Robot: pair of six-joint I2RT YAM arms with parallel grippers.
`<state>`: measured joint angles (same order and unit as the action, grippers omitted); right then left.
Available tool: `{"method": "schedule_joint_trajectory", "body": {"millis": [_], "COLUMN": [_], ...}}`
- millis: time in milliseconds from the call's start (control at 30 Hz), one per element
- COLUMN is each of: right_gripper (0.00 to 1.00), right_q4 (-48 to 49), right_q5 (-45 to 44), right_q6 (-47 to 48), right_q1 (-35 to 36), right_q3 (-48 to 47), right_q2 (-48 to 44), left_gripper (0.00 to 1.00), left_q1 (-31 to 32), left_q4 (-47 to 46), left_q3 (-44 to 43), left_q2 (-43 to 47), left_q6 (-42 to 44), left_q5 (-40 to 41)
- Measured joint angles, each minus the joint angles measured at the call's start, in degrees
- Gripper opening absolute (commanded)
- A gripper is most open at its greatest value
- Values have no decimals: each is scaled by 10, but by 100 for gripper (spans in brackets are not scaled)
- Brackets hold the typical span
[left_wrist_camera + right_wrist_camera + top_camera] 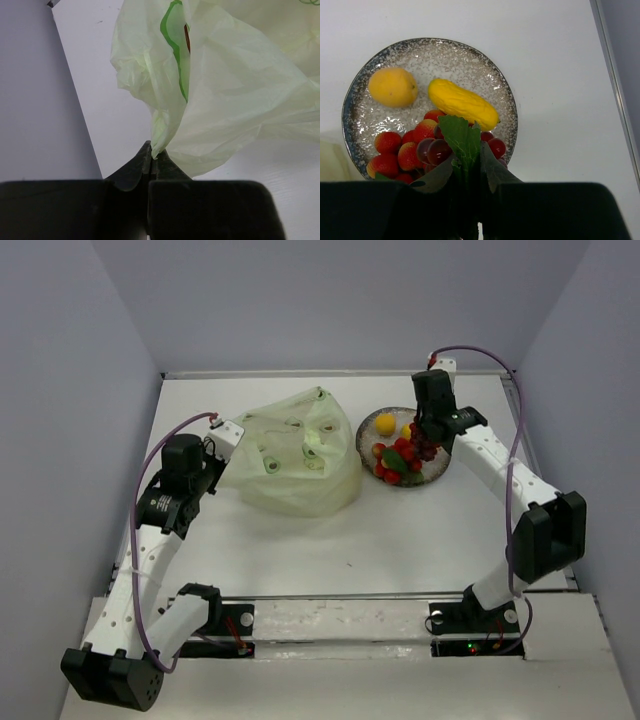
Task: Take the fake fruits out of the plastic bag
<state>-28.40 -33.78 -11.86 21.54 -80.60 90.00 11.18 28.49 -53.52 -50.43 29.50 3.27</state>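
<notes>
The pale yellow-green plastic bag (295, 460) stands crumpled at mid-table. My left gripper (228, 435) is shut on its left edge; in the left wrist view the jaws (151, 152) pinch a fold of the bag (235, 100). My right gripper (428, 440) hangs over the grey speckled plate (366, 430) and is shut on the green leaf (462, 137) and stem of the dark grape bunch (435, 150). On the plate (420, 57) lie a yellow oblong fruit (462, 104), a round yellow-orange fruit (393, 86) and several red strawberries (395, 150). What is inside the bag is hidden.
The table's raised back rim (330, 373) and right rim (522, 430) bound the white surface. Grey walls stand on the left and right. The bag's edge touches the plate's left side.
</notes>
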Motion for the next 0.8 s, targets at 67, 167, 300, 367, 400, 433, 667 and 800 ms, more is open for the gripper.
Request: {"method": "schedule_joint_trajectory", "body": {"millis": [67, 167, 300, 367, 400, 433, 667, 800], "right_gripper": [1, 16, 27, 42, 53, 60, 93, 98], "right_q4": [3, 6, 5, -4, -6, -8, -39, -72], "right_q5": [0, 1, 7, 16, 22, 26, 68, 73], "right_q6": [0, 3, 14, 20, 23, 25, 45, 66], "right_q1": [0, 0, 0, 0, 0, 0, 1, 17], "right_q3": [0, -13, -45, -77, -96, -109, -188, -243], "right_q2": [10, 60, 142, 183, 203, 216, 249, 249], "left_gripper": [0, 0, 1, 0, 0, 0, 0, 1], "left_q1": [0, 0, 0, 0, 0, 0, 0, 0], "left_q4": [0, 0, 0, 0, 0, 0, 1, 0], "left_q3": [0, 0, 0, 0, 0, 0, 0, 0], "left_q2": [0, 1, 4, 5, 5, 5, 13, 16], "left_q6": [1, 1, 1, 1, 1, 1, 5, 7], "left_q5": [0, 0, -1, -2, -2, -2, -3, -10]}}
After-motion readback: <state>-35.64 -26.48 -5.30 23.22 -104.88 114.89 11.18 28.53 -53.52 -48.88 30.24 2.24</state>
